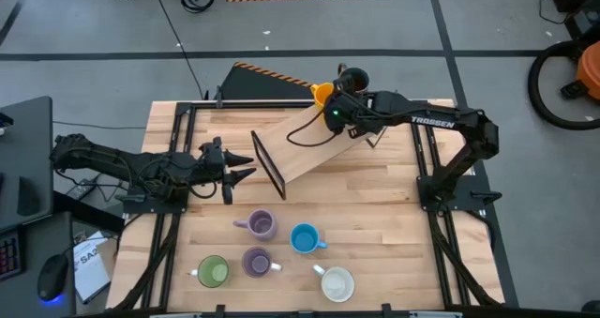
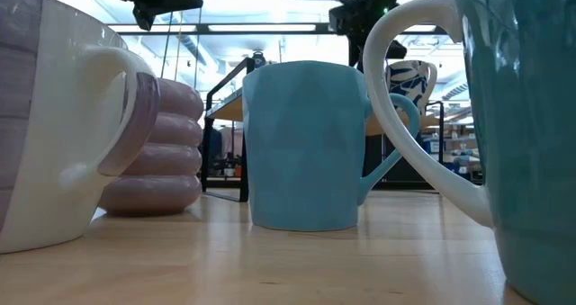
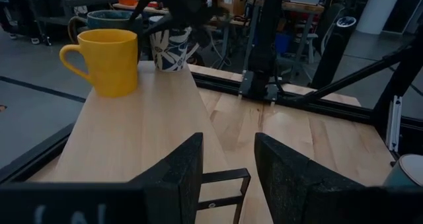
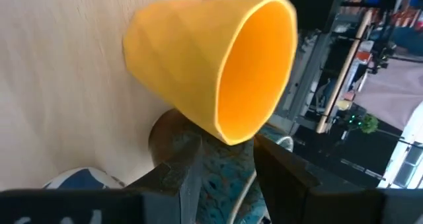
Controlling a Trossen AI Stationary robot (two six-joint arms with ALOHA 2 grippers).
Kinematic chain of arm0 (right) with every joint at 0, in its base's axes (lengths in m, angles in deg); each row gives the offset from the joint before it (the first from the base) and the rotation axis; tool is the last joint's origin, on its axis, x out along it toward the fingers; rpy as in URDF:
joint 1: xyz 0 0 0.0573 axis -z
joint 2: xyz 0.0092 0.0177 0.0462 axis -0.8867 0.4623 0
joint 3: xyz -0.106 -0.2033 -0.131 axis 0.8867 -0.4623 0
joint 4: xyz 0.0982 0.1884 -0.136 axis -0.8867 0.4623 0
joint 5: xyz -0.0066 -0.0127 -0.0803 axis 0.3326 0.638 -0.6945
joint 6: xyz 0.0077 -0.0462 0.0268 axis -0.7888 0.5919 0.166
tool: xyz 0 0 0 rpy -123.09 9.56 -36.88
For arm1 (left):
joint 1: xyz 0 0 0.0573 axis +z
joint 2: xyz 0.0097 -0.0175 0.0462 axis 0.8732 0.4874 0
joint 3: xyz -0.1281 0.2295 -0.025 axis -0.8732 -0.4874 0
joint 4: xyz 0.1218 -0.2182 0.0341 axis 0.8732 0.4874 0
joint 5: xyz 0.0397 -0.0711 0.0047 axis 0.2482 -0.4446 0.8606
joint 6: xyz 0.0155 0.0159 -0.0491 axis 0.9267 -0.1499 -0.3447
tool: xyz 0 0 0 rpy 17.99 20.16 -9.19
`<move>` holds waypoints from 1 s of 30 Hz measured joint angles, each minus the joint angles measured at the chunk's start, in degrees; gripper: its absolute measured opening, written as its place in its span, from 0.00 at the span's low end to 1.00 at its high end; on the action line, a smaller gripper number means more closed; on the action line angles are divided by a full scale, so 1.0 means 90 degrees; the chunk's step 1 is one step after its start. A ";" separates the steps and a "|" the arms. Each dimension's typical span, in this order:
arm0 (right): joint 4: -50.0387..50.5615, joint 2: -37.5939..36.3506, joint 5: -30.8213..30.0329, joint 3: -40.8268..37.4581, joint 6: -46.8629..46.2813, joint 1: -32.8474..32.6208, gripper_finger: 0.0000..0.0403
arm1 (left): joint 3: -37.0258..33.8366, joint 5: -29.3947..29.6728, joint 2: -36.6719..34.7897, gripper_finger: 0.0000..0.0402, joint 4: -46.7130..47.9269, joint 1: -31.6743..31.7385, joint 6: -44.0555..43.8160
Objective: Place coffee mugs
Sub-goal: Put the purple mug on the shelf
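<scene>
My left gripper (image 3: 228, 171) hovers over the left half of the wooden table (image 1: 375, 224), just short of the low end of a raised plank (image 3: 145, 118). Its blunt, black, grainy fingers are apart with nothing between them. The plank is pale, smooth wood on a black frame and runs slantwise from the table's middle to its far edge.

My right gripper (image 4: 228, 174) is at the plank's far end, where three mugs crowd together. The orange mug (image 4: 198, 59) is glossy and faintly faceted, flaring toward its rim. The white mug (image 3: 170, 47) has dark blue leaf shapes painted on it. The dark mug (image 4: 221, 154) has a mottled teal-brown glaze. My right fingers stand on either side of the dark mug's wall, but I cannot tell whether they pinch it.

My right arm (image 1: 433, 123) reads "TROSSEN" in white letters.

Five more mugs sit in a loose cluster near the table's opposite edge. They are a ribbed purple mug (image 1: 262, 225), a faceted blue mug (image 1: 305, 238), a second purple mug (image 1: 257, 261), a green mug (image 1: 213, 271) and a teal mug with a white inside and handle.
</scene>
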 joint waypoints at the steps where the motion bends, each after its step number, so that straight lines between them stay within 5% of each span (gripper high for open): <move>1: 0.0002 -0.0055 -0.0023 0.0000 -0.0024 -0.0067 0.35 | 0.0000 -0.0001 0.0001 0.35 0.0002 0.0000 -0.0031; 8: 0.0002 -0.0473 -0.0144 0.0000 -0.1059 -0.0746 0.35 | 0.0000 -0.0223 0.0000 0.35 0.0025 -0.0005 -0.0102; 21: 0.0000 -0.0541 0.3065 0.0000 -0.4201 -0.1704 0.35 | 0.0002 -0.0883 -0.0001 0.35 0.0271 -0.0003 -0.0167; 30: 0.0000 -0.0539 0.3072 0.0000 -0.5049 -0.2642 0.35 | 0.0002 -0.0884 -0.0002 0.35 0.0272 -0.0005 -0.0102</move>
